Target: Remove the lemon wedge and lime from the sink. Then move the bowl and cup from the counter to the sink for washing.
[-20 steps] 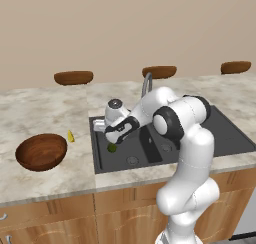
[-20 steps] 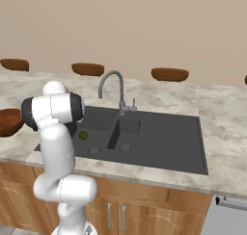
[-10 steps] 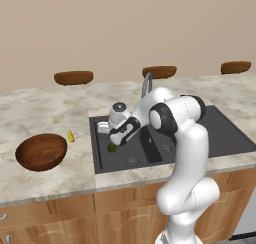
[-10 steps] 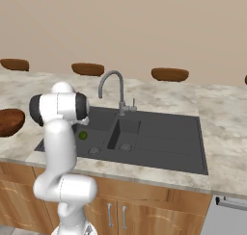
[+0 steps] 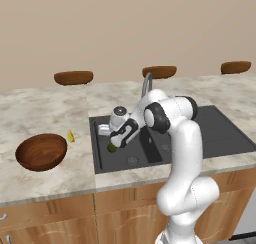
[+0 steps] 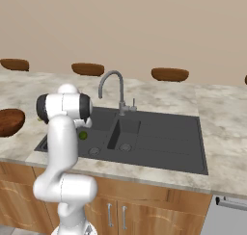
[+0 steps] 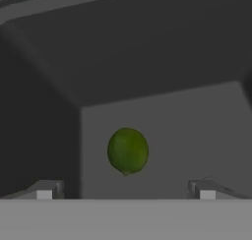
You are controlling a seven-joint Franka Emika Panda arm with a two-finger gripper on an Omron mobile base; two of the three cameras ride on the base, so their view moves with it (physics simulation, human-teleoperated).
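Gripper (image 5: 114, 144): lowered into the left basin of the sink (image 5: 210, 133), held just above the lime (image 5: 112, 148). The hand view shows the two fingers (image 7: 44, 190) spread wide apart, one at each lower corner, with nothing between them; they are open and empty.

Lime: small, round, dark green. It rests on the floor of the left basin, directly ahead of the fingers and centred in the gap between them, close to a basin wall. Not touched by either finger, as far as the hand view shows. The right base view has it (image 6: 83, 135) beside the arm's upper link.

Sink: dark grey, recessed in the worktop (image 5: 45, 108), with a curved metal faucet (image 6: 112, 87) at its back edge, beyond the fingers.

Lemon wedge (image 5: 71, 136): tiny, yellow. It lies on the worktop to the left of the sink, well apart from the fingers.

Bowl (image 5: 41, 151): large, reddish-brown wood grain, upright on the worktop, just beside the lemon wedge and farther from the fingers than the wedge.
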